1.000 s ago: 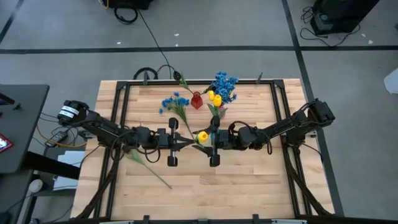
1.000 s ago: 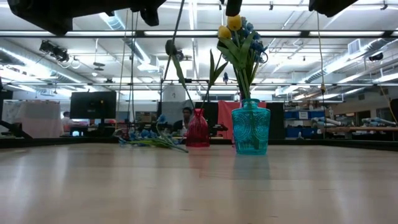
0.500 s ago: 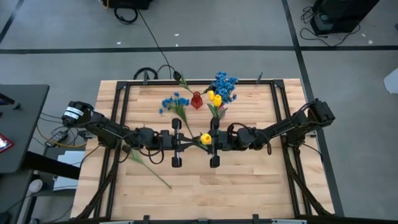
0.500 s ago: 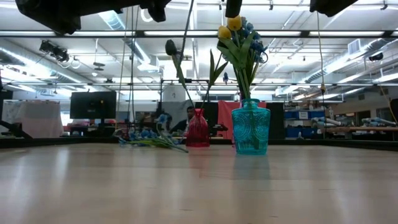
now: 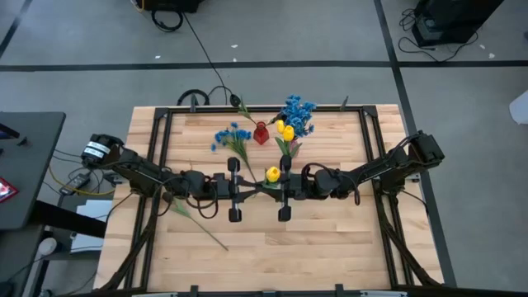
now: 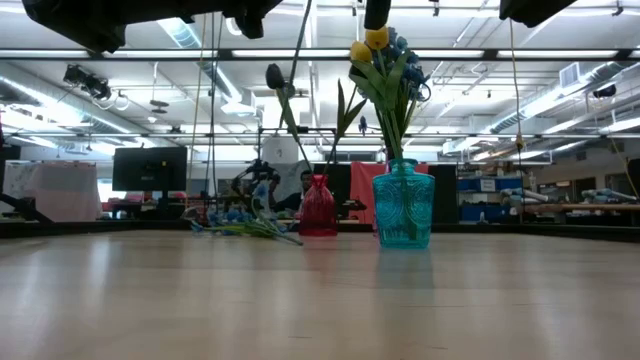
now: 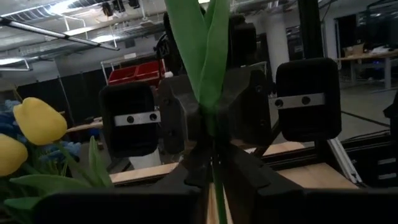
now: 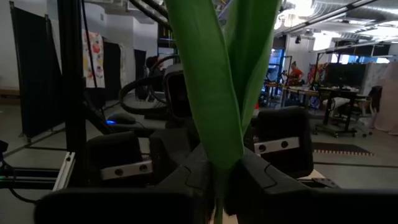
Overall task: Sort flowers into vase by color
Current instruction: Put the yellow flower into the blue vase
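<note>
High view is showing me both arms meeting nose to nose over the middle of the tabletop (image 5: 330, 256), with a yellow tulip (image 5: 272, 174) between them. Starting at the left, I am seeing the left pincer (image 5: 247, 187) just opening around the tulip's green stem; its wrist view is looking straight along the leaves (image 7: 205, 50) into the other arm's face. A loose green stem (image 5: 194, 221) is lying on the wood below the left arm, and a blue spray (image 5: 231, 136) is lying flat just left of the red vase (image 5: 261, 133). The right pincer (image 5: 269, 186) is clenched on the same tulip stem, close against the left one.

I am judging this a hand-over, and the risk is in the timing: if both are gripping while one arm is pulling off, the thin stem could be bending or slipping; if the left is letting go before the right is truly seated, the tulip is dropping onto the wood.

For room, the near half of the tabletop is lying bare. The far side is tighter: the teal vase (image 6: 403, 217) is carrying tall yellow and blue blooms, so I am expecting a low approach to be brushing that bouquet (image 5: 290, 122). The black frame rails (image 5: 369, 140) are hemming both sides.
</note>
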`<state>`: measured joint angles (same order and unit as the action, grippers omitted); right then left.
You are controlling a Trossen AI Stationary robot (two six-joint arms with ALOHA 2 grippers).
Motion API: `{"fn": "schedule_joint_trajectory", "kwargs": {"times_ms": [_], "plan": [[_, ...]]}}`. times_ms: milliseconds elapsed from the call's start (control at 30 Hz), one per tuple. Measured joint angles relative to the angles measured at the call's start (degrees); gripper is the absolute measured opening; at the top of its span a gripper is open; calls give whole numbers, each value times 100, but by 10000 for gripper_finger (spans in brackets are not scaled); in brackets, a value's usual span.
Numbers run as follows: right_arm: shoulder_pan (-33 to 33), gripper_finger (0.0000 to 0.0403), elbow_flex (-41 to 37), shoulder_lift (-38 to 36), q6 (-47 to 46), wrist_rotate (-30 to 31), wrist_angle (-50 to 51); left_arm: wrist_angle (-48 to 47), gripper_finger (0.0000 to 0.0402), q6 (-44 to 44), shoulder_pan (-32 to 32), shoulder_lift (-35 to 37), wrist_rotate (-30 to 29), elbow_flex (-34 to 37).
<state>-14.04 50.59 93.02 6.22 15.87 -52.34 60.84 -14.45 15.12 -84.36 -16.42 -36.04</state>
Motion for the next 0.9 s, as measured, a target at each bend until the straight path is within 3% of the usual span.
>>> {"fn": "schedule_joint_trajectory", "kwargs": {"times_ms": [367,533,900], "plan": [[1,52,6,-7,11,29,-34,-542,168,110,-1,7,-504,3],[-22,52,6,-111,123,258,144,-1112,174,257,-3,168,-518,3],[-222,53,9,-1095,-223,918,1955,-1659,173,432,-45,338,-583,2]]}}
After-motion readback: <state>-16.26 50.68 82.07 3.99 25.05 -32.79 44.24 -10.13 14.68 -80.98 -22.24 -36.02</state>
